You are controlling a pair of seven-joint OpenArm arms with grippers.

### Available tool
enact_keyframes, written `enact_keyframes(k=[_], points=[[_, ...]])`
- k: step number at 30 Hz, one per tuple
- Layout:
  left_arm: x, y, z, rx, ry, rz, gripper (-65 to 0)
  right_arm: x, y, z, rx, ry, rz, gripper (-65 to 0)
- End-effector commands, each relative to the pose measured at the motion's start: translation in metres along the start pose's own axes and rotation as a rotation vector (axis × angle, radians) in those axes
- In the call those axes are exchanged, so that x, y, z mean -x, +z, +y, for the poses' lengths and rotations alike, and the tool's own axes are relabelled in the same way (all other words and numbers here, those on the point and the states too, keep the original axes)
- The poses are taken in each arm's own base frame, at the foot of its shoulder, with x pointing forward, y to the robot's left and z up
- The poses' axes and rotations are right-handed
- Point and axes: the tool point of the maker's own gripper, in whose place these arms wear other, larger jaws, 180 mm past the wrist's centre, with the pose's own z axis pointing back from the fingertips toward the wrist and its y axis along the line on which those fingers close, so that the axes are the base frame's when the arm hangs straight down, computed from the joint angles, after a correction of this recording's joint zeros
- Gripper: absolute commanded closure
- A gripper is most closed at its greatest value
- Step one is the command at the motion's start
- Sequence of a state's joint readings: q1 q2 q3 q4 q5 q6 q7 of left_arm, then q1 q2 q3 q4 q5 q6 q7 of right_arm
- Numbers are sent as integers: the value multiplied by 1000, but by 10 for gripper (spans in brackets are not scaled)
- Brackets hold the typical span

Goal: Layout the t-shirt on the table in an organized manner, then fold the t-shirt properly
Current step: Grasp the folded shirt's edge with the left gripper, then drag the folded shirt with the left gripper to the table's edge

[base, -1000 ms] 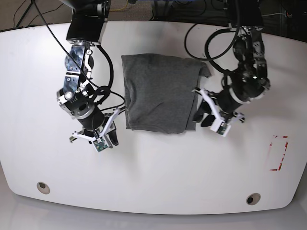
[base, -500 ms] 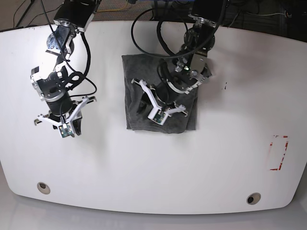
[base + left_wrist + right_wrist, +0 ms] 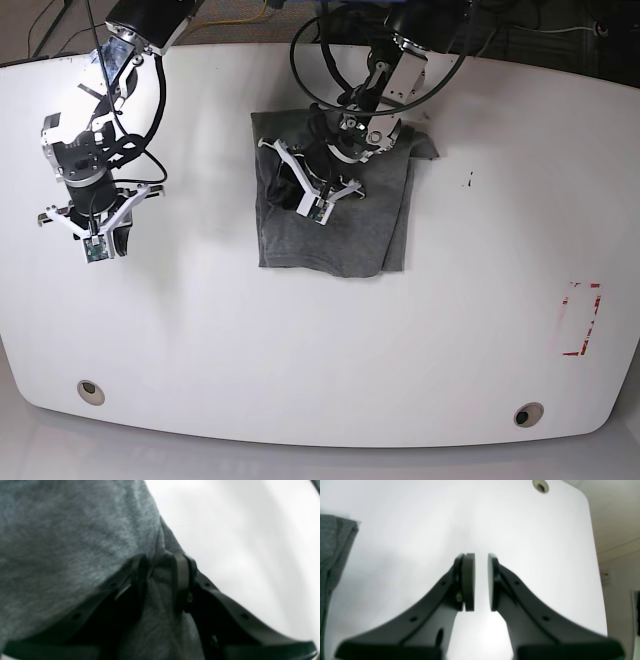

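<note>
Folded shirt (image 3: 335,215) lying at surface (image 3: 320,350) centre. Left wrist view alone shows left jaws slightly parted over a shirt fold; right wrist view, right jaws narrowly parted, empty, over bare surface.

Folded grey t-shirt (image 3: 335,225) on white table (image 3: 320,350)

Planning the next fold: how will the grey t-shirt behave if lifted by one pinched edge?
Likely floppy: the t-shirt shows a crease beneath the left gripper fingers. It probably drapes and unfolds, since its layers lie loose. It may slide easily on the glossy table.
</note>
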State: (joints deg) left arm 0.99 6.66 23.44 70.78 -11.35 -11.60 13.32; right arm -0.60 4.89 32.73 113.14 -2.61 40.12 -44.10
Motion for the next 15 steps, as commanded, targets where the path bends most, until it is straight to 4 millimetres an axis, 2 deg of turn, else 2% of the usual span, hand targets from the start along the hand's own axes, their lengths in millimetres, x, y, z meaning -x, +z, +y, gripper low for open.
enact_keyframes(k=[1,4,7,10,11,15], points=[[26,16,35,-38,-16,79,-151,-18,4,-8,21,-2,-68,-81],[41,34,56,-23,-16,116,-151,-17,4,-10,26,-3,-66,-81],[64,63,84,-34,2,165,-151,-17,4,-11,27,-4,-66,-81],[72,87,111,-61,-4,193,-151,-17,4,-11,27,-4,-66,-81],[74,104,130,-76,-14,211,-151,-18,4,-10,24,-2,-67,-81],[79,140,160,-89,-18,247,-151,-17,3,-8,20,-4,-67,-81]])
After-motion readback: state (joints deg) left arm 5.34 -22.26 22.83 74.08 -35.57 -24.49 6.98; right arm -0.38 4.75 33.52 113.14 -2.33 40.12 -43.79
